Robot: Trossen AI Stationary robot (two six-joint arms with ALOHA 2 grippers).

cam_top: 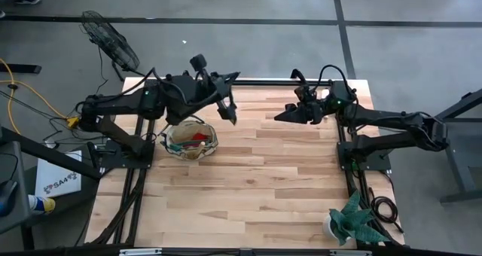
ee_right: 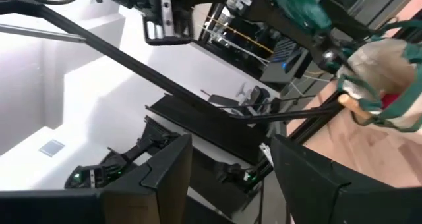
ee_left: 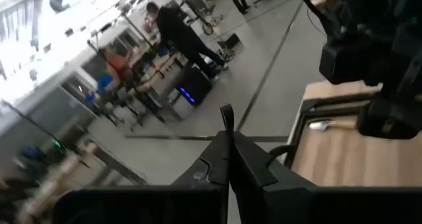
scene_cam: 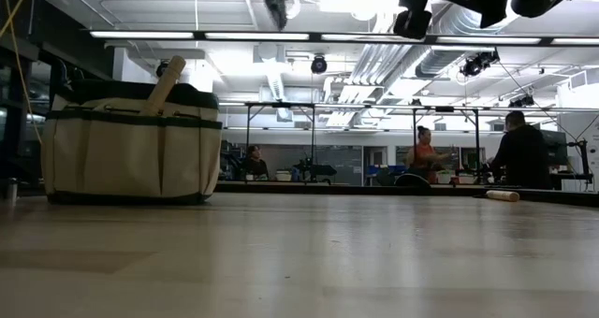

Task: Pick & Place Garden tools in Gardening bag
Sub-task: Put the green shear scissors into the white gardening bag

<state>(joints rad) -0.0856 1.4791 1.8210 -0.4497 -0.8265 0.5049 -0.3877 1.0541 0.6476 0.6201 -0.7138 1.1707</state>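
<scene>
The gardening bag [cam_top: 191, 140] stands on the bench [cam_top: 248, 188] toward its left side, with garden tools [cam_top: 197, 138] lying inside it and a wooden handle [scene_cam: 165, 82] sticking up out of its top. The left pincer [cam_top: 230, 119] hangs just right of the bag, above the bench, while the right pincer [cam_top: 280, 116] hovers well apart from the bag, farther right. A potted plant [cam_top: 350, 220] sits at the bench's near right corner, far from the bag.

Long white ceiling strip lights [scene_cam: 309, 36] flood the room brightly and glare overhead. The pale wooden plank tabletop [cam_top: 256, 181] is evenly lit with soft, faint shadows. Both wrist views are smeared with blur; the low view's near tabletop is out of focus.
</scene>
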